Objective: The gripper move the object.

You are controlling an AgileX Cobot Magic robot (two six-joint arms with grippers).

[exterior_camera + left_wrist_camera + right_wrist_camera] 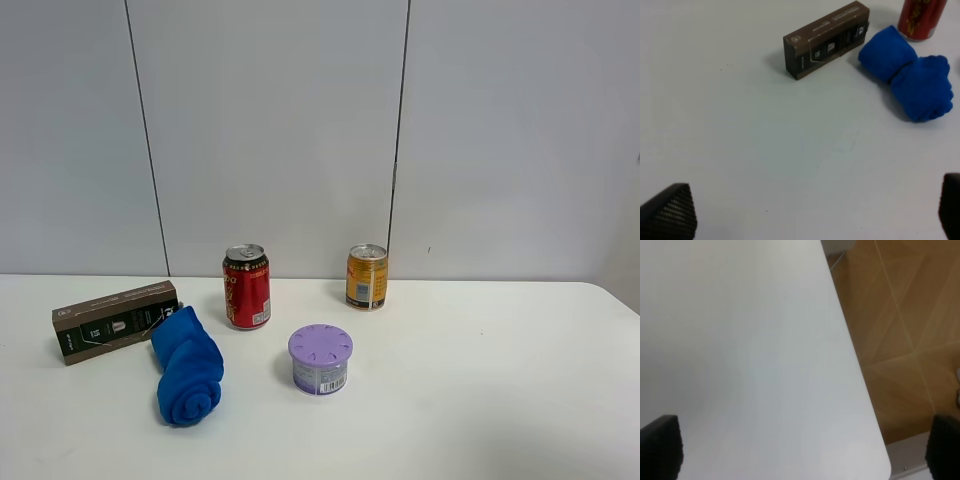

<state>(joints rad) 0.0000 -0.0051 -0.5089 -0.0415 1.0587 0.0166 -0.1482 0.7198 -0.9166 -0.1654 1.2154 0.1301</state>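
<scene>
On the white table [480, 400] stand a red can [246, 287], a gold can [367, 277], a purple-lidded round container [320, 359], a rolled blue towel [187, 366] and a brown box [115, 320]. Neither arm shows in the high view. In the left wrist view my left gripper [815, 212] is open and empty above bare table, well short of the brown box [826, 40], the blue towel [910, 80] and the red can [921, 17]. In the right wrist view my right gripper [800, 450] is open and empty over the table's edge.
The right wrist view shows the table's edge and rounded corner [880, 460] with tan floor tiles [910, 340] beyond. A grey panelled wall [300, 130] stands behind the table.
</scene>
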